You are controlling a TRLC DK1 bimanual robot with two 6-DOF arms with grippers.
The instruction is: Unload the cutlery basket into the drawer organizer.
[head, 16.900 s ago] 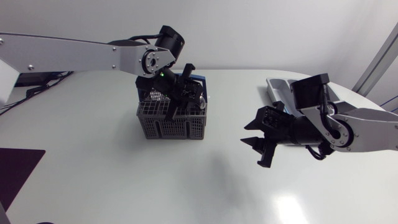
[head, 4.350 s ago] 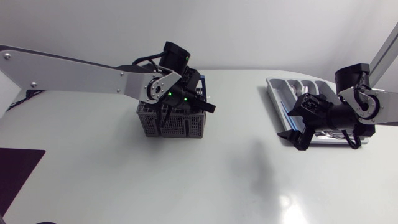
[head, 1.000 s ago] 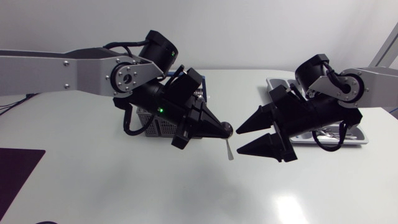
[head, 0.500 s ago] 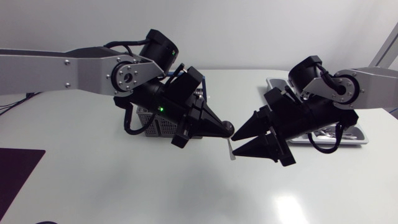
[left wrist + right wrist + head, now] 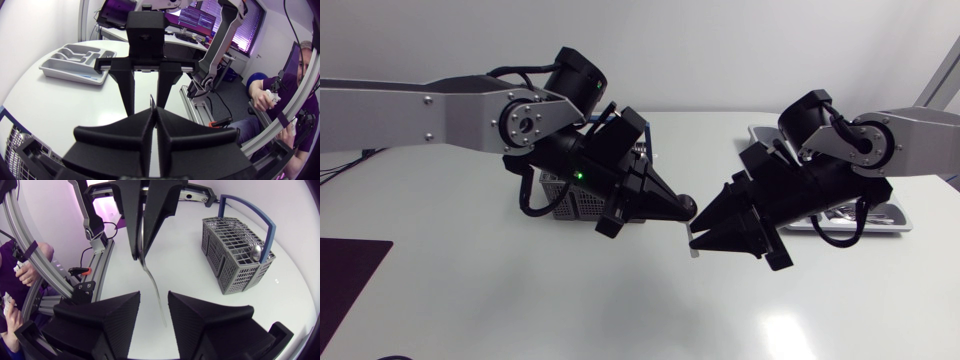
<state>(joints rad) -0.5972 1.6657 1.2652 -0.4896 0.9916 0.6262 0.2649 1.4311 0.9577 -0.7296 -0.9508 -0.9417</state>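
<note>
My left gripper (image 5: 686, 208) is over the middle of the table, shut on a silver piece of cutlery (image 5: 150, 275) whose handle hangs down from its tips. In the right wrist view that handle passes between the fingers of my right gripper (image 5: 154, 300), which stand apart with a gap on each side of it. From above, my right gripper (image 5: 698, 230) meets the left one tip to tip, and only the round bowl and the handle's end (image 5: 691, 250) show. The grey cutlery basket (image 5: 240, 255) with a blue handle stands behind my left arm and holds a spoon (image 5: 256, 251). The grey drawer organizer (image 5: 50, 70) lies at the far right.
The basket (image 5: 560, 200) is mostly hidden by my left arm in the head view. The organizer's rim (image 5: 898, 222) shows behind my right arm. A dark mat (image 5: 350, 280) lies at the table's front left corner.
My right gripper has moved left toward the left gripper's tips and narrowed its fingers around the hanging handle. The left arm has moved up and away from the basket with the cutlery.
</note>
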